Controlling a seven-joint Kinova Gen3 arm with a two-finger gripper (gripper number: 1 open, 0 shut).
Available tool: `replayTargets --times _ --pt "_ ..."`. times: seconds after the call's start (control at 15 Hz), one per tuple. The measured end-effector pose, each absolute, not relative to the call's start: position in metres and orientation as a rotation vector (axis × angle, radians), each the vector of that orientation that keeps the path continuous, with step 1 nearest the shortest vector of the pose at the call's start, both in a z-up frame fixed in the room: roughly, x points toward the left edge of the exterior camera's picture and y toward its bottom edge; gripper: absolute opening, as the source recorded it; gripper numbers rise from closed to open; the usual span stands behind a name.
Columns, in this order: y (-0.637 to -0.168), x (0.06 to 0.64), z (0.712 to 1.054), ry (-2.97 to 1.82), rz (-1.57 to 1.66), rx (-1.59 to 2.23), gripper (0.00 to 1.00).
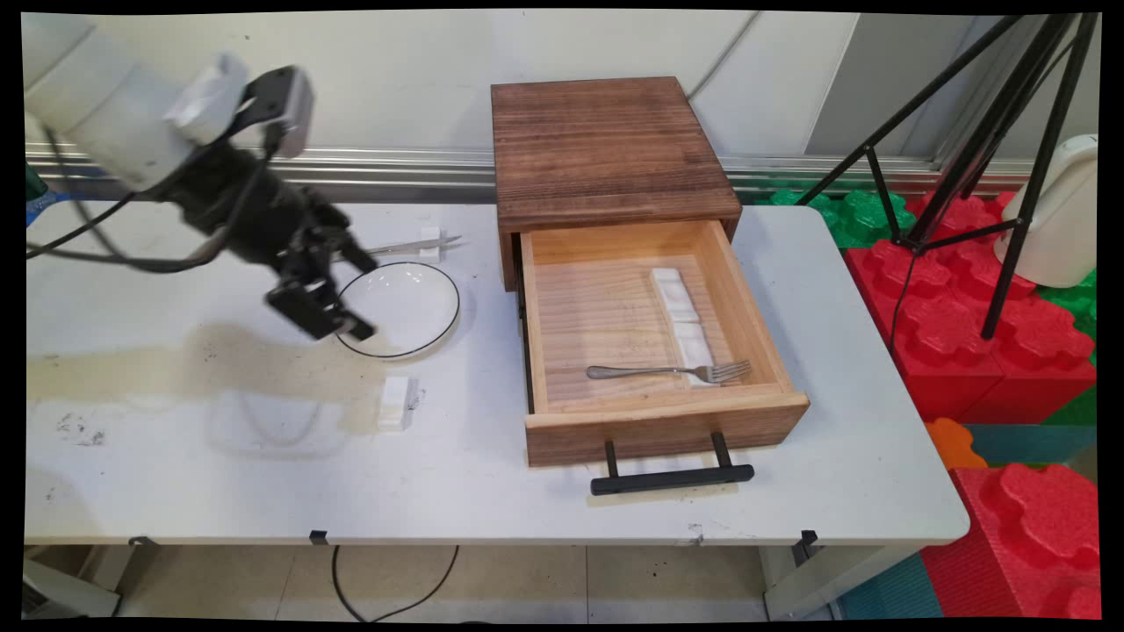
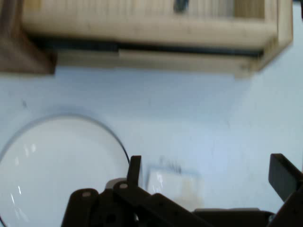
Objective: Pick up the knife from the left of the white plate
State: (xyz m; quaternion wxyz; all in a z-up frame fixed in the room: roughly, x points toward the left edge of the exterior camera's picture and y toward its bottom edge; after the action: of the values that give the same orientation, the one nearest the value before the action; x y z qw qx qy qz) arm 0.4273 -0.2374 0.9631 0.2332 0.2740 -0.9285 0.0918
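Surface (image 1: 544, 491): I see broad bare room along its near edge and left side (stained there).

Box (image 1: 606, 149): at the back, its drawer (image 1: 659, 421) pulled out toward the near edge; a fork (image 1: 672, 372) and white pad (image 1: 683, 320) inside.

Hand (image 1: 351, 294): I read it as open, fingers spread, well above the plate's left rim.

Plate (image 1: 408, 307): left of the drawer, partly under the hand.

Block (image 1: 395, 402): just near of the plate, apart from the hand.

Knife (image 1: 413, 247): behind the plate.

A lab: camera tripod (image 1: 983, 132), foam floor blocks (image 1: 983, 298), test table (image 1: 492, 491).
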Motion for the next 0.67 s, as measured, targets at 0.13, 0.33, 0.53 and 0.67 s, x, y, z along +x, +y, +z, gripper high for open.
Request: replayTargets --times 0.13,0.33,0.53,0.67 --pt "-0.225 0.441 0.961 -2.577 0.232 0.759 1.00" --pt "-0.211 0.458 0.957 -2.609 0.208 0.767 1.00" --pt "-0.201 0.471 0.954 -2.634 0.192 0.776 1.00" --pt "-0.194 0.483 0.950 -2.653 0.183 0.789 1.00"
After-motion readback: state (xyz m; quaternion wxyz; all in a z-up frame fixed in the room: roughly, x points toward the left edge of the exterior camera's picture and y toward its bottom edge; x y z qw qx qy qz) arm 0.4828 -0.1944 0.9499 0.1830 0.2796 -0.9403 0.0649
